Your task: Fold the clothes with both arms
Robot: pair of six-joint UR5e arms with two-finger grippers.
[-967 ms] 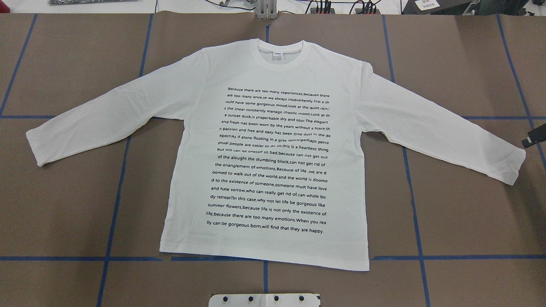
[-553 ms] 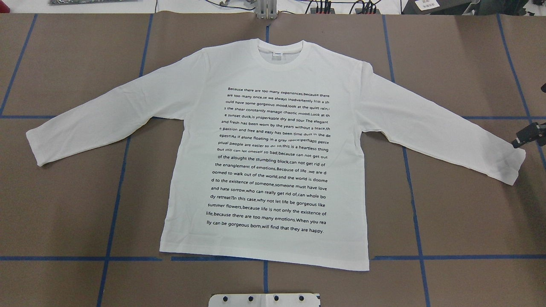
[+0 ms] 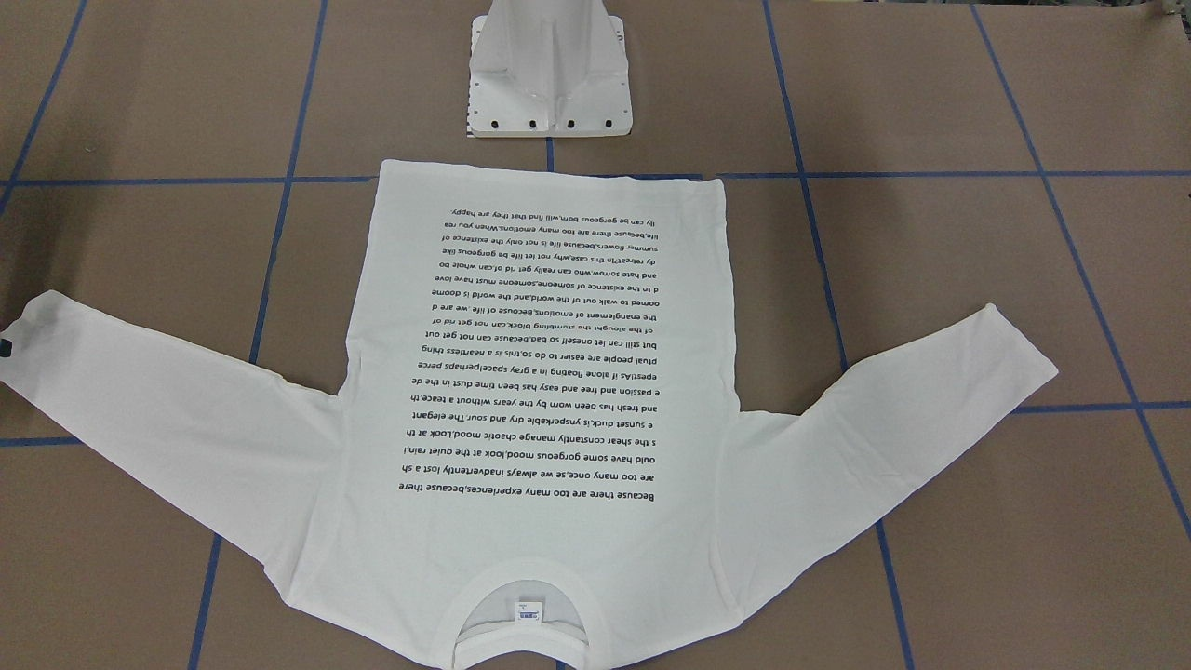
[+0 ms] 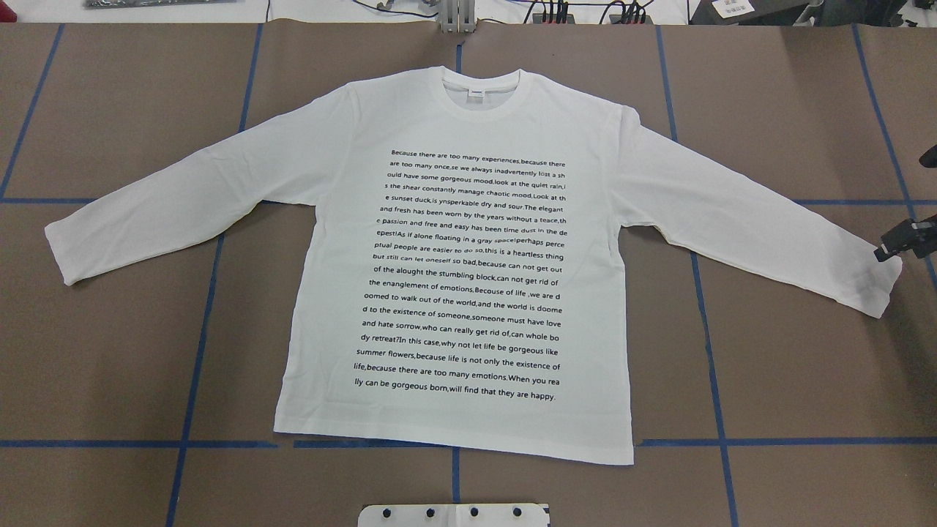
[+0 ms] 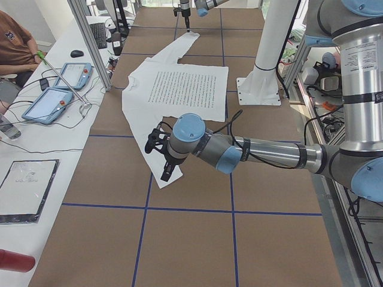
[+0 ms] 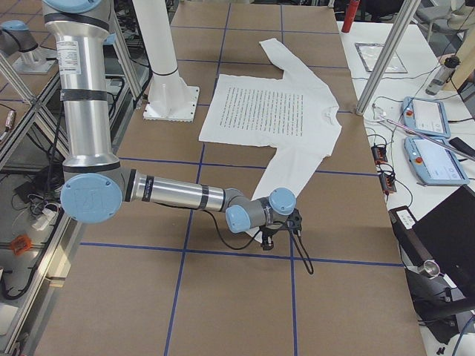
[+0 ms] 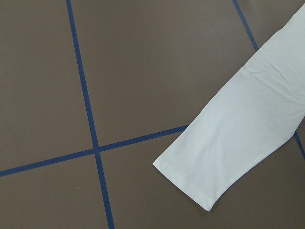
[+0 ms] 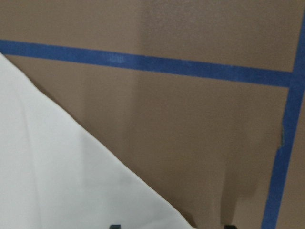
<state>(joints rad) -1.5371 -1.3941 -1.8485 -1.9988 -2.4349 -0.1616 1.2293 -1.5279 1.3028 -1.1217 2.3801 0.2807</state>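
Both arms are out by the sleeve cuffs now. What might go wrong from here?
1. The right claw sits at the very edge of the right cuff, so it may pinch only a sliver of fabric and slip off.
2. In the left wrist view the left cuff lies off-centre, so the left claw may close on bare table.

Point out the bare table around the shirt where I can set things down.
Bare table lies on the robot's side of each sleeve, flanking the T-shirt body, and beyond both shoulders. Crowded: the right cuff, where the right gripper is, and the narrow strip between hem and pedestal base.
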